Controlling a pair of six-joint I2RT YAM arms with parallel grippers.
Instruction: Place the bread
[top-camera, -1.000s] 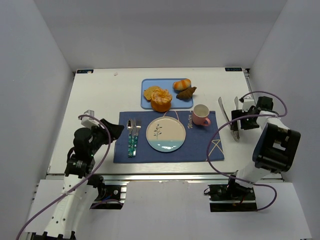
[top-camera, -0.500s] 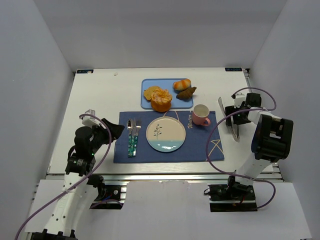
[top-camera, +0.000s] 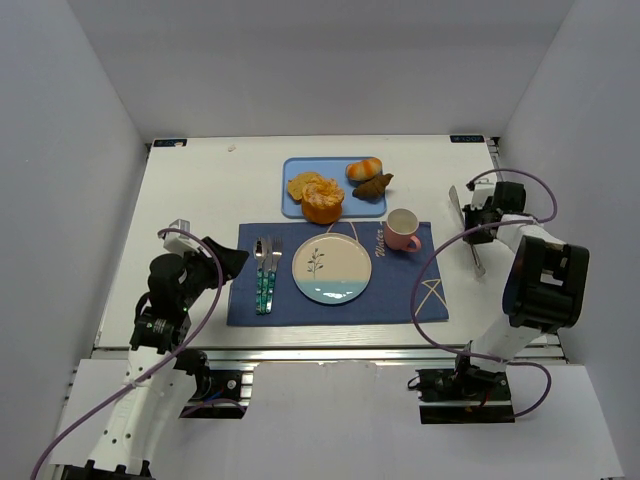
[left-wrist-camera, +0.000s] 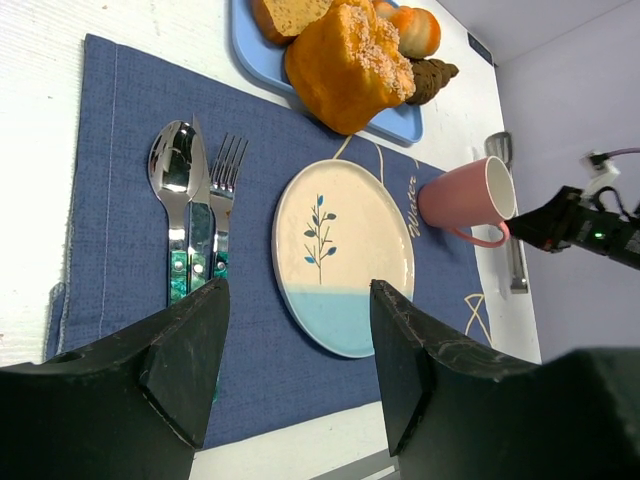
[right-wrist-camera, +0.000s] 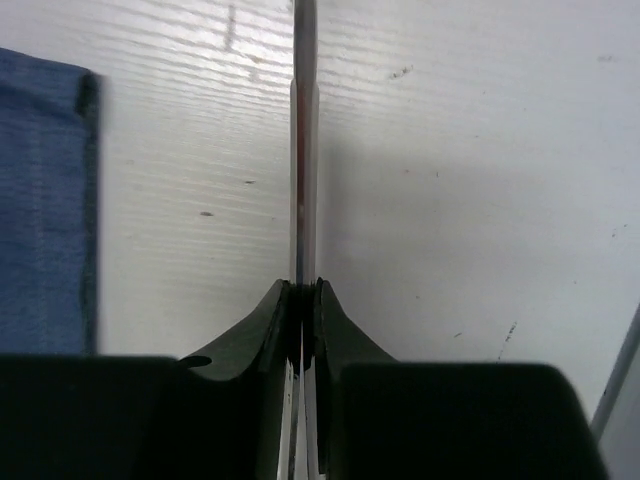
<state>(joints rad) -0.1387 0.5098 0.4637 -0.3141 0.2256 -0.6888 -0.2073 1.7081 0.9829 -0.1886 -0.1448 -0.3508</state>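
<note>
Overhead view: the bread (top-camera: 302, 185) lies at the left end of the blue tray (top-camera: 365, 206) at the back of the worktop (top-camera: 200, 190). It touches the orange ring cake (top-camera: 323, 203), and a glazed roll (top-camera: 365, 168) and a dark pastry (top-camera: 373, 184) sit at the tray's right end. Nearer me, the navy mat (top-camera: 400, 290) carries a plate (top-camera: 331, 268), a spoon and fork (top-camera: 265, 275) to its left and a pink mug (top-camera: 402, 230) at its right.

Left wrist view: my left end effector (left-wrist-camera: 297, 300) hangs over the mat's near left part with its fingers spread wide and nothing between them.

Right wrist view: my right end effector (right-wrist-camera: 302, 295) is pinched tight on a thin metal utensil (right-wrist-camera: 303, 150), seen edge-on, right of the mat. I cannot tell whether the utensil touches the worktop.
</note>
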